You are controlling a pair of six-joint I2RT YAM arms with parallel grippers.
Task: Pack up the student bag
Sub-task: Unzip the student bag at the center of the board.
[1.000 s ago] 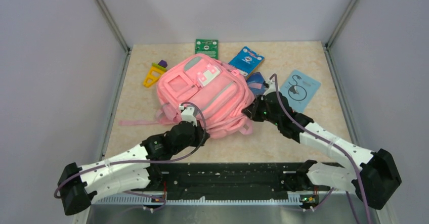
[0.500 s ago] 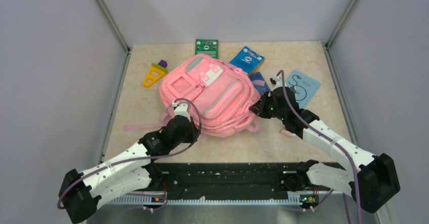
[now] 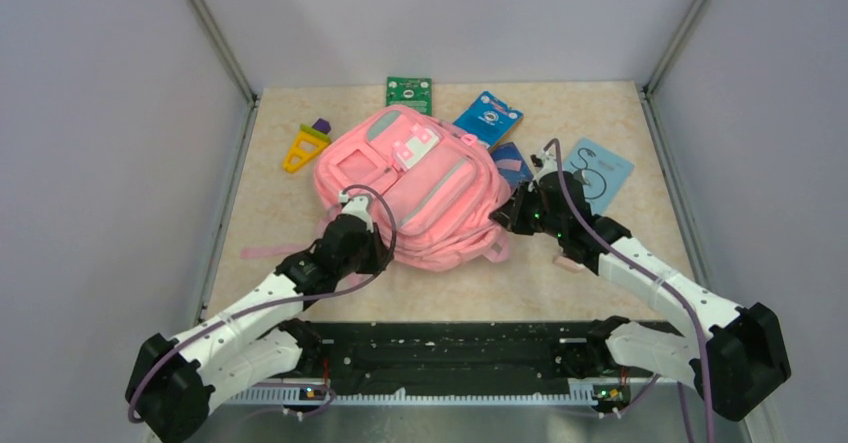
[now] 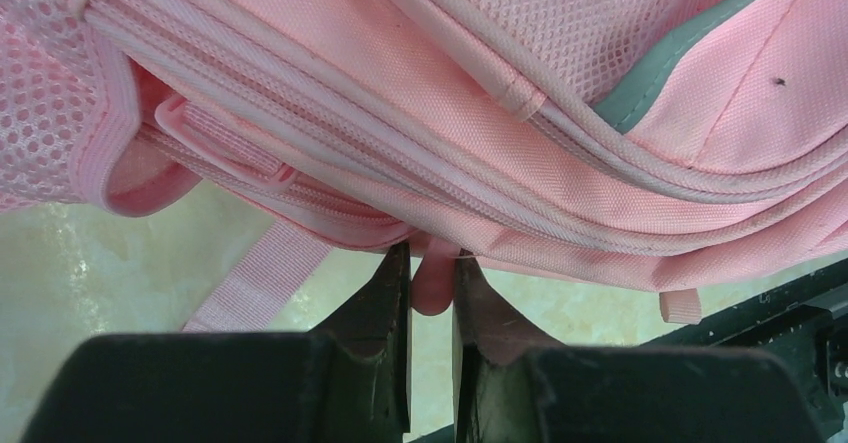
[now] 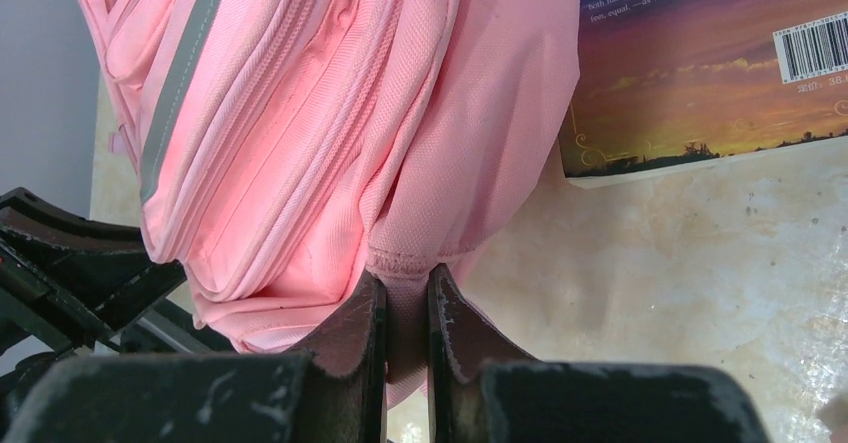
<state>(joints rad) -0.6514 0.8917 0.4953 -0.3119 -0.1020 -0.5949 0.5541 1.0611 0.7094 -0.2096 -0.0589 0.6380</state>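
On student bag [image 3: 410, 185], end effectors [image 4: 432, 259] [image 5: 407, 289] pinching fabric

A paperback book [image 5: 700, 83], lying just beside the student bag [image 5: 330, 133], is showing its back cover in the right wrist view. Small pale lettering is running across the sunset picture at the top edge, cut off by the frame; the legible parts are reading "Both had passed through the gr…" and, on the line below, "…equal,—as we are!". A white barcode label [image 5: 812, 51] is sitting at the cover's right edge, its digits too small to read. In the top view, the green card [image 3: 409, 93], blue card [image 3: 487, 117] and light blue booklet [image 3: 597, 175] are carrying print too small to make out.
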